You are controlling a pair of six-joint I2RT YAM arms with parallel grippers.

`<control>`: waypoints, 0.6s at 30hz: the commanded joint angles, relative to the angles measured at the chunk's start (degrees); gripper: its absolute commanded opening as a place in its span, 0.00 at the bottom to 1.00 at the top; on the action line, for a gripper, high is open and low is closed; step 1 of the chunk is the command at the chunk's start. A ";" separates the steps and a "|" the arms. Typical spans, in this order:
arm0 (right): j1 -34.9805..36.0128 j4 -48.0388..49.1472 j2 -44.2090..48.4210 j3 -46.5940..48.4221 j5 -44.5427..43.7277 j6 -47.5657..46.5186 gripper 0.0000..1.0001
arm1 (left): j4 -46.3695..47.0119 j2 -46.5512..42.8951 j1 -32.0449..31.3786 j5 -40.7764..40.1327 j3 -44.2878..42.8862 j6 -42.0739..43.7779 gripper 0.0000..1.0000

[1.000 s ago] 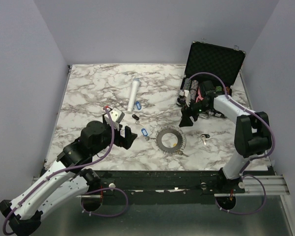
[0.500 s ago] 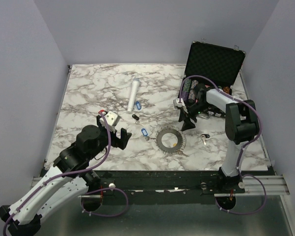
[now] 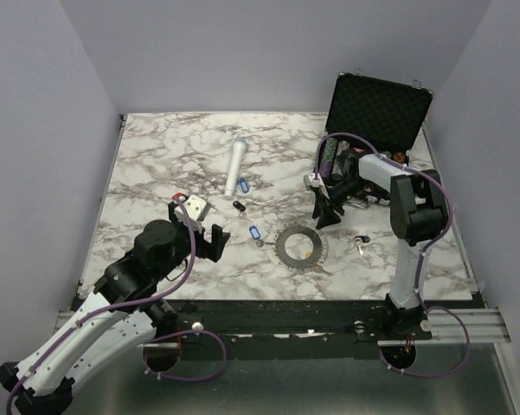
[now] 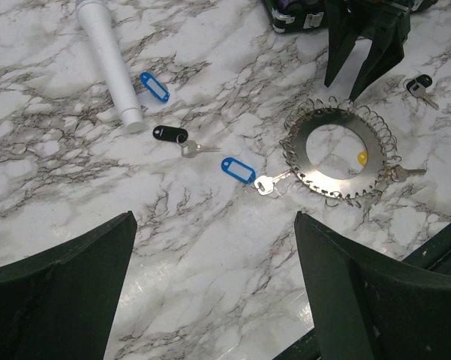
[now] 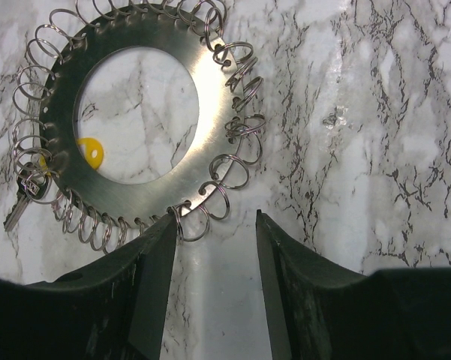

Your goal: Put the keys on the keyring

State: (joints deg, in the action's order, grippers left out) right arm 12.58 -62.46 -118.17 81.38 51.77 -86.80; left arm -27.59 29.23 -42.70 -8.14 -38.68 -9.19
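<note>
The keyring (image 3: 299, 245) lies flat on the marble, a grey metal disc with small wire loops round its rim. It also shows in the left wrist view (image 4: 309, 174) and the right wrist view (image 5: 210, 127). A yellow tag (image 5: 90, 155) and a key (image 5: 26, 191) hang on it. Loose keys: blue-tagged (image 3: 254, 234) (image 4: 239, 169), black-tagged (image 3: 239, 206) (image 4: 166, 133), another blue tag (image 3: 244, 184), and a black one (image 3: 358, 241) at the right. My left gripper (image 3: 215, 242) (image 4: 214, 217) is open and empty, left of the ring. My right gripper (image 3: 325, 216) (image 5: 215, 217) is open and empty, just behind the ring's rim.
A white cylinder (image 3: 235, 167) lies behind the keys. An open black case (image 3: 376, 112) with poker chips stands at the back right, close behind my right arm. The table's front edge (image 3: 285, 298) is near the ring.
My left gripper has drawn back a little to the left. My right arm's elbow has swung left and its gripper has settled near the ring's far rim. Keys and ring have not moved.
</note>
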 commanded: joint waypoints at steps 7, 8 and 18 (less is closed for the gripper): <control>1.83 1.90 -1.71 1.85 1.58 3.22 0.51 | -0.71 0.56 0.33 -1.70 0.44 0.75 0.95; 2.01 2.07 -1.80 1.76 1.58 3.57 0.51 | -0.62 0.56 0.33 -1.70 0.44 0.84 0.95; 2.63 2.60 -2.42 1.59 0.18 4.71 0.45 | -0.53 0.74 0.33 -1.35 0.44 0.84 0.94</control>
State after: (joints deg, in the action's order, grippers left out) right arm 14.96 -60.75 -119.24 82.15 51.92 -82.50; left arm -27.59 29.76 -42.70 -8.40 -38.65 -9.17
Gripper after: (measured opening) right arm 0.459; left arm 0.944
